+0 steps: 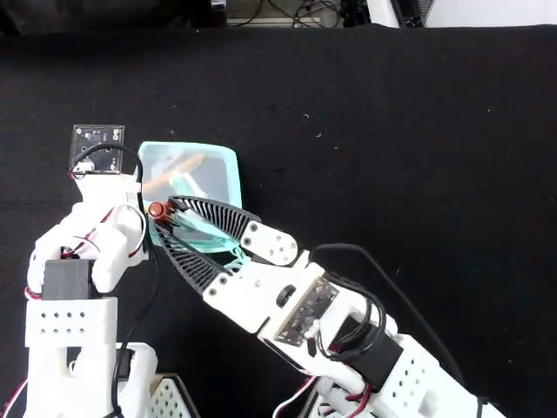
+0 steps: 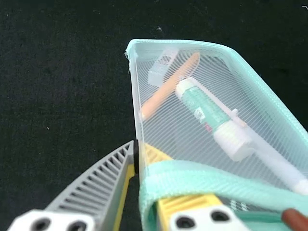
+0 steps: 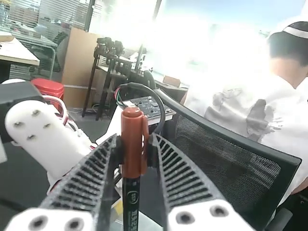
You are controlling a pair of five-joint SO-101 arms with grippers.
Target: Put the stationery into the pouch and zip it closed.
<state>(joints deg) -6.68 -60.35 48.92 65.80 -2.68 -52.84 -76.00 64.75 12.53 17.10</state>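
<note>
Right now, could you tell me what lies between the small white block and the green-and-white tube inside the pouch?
The orange pencil lies slantwise between the white block and the tube, seen through the pouch mesh in the left wrist view.

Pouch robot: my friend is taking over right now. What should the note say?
Left pincer: shut on the pouch at its edge, by the mouth.
Right pincer: shut on a brown-capped pen, held at the pouch's mouth.
Done: an orange pencil, an eraser and a green and white stick lie inside the pouch.
Left: slide the pen in, let go of it, then zip the pouch closed. The mouth looks unzipped.
</note>
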